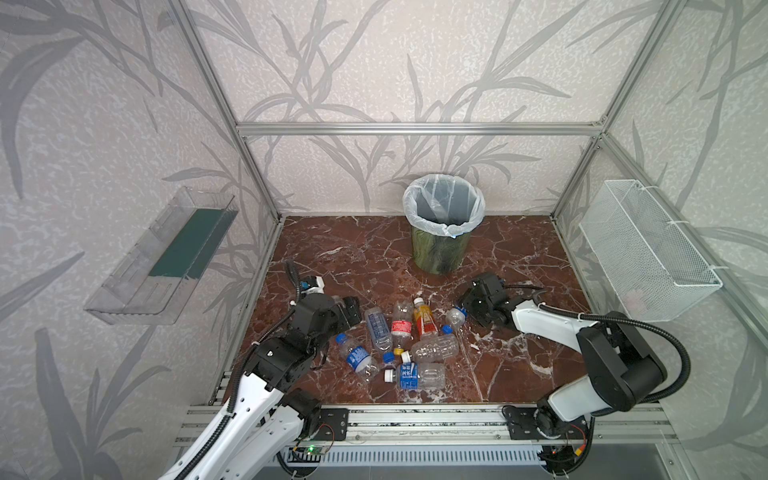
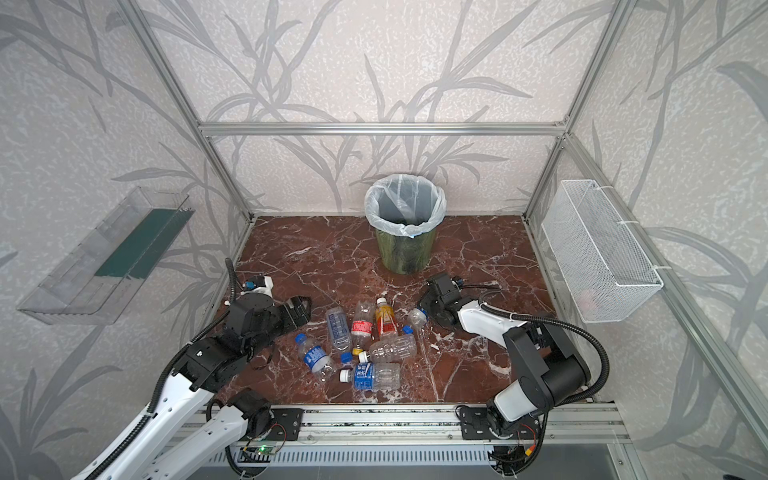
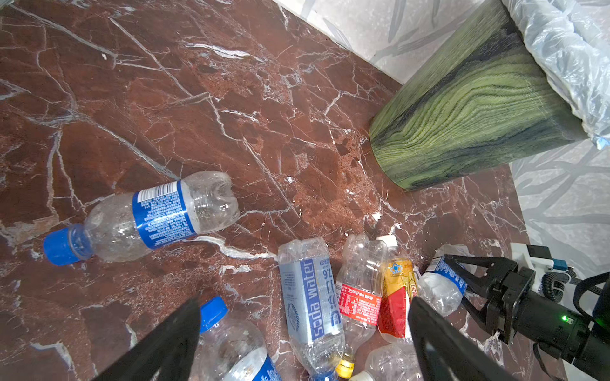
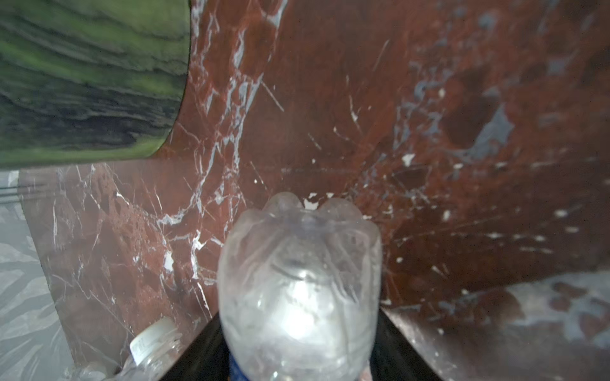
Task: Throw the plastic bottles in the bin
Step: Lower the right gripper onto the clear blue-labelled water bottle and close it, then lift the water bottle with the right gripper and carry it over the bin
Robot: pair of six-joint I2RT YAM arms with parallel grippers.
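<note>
- Nearest the front rail (image 1: pixel 415 415), a blue-labelled bottle (image 1: pixel 419 376) lies crosswise, white cap to the left.
- Just behind it, a bare clear bottle (image 1: pixel 434 347) lies nearly the same way. A blue-capped bottle (image 1: pixel 358 358) slants beside them, cap toward the back left.
- Mid-pile, the soda-water bottle (image 1: pixel 378 328), red-labelled bottle (image 1: pixel 401 320) and orange bottle (image 1: pixel 424 318) lie side by side, axes front to back. Only the orange one's cap points toward the bin.
- The left pincer (image 3: pixel 305 302) hangs spread wide to the left of these.
- The right pincer (image 3: pixel 454 277) is closing on a small clear bottle (image 4: pixel 297 280) at the pile's right edge, blue cap front-left, base back-right.
- Beyond, the bin (image 1: pixel 440 249) stands upright on the red marble surface (image 1: pixel 340 249), near the leaf-patterned back wall (image 1: pixel 332 174).
</note>
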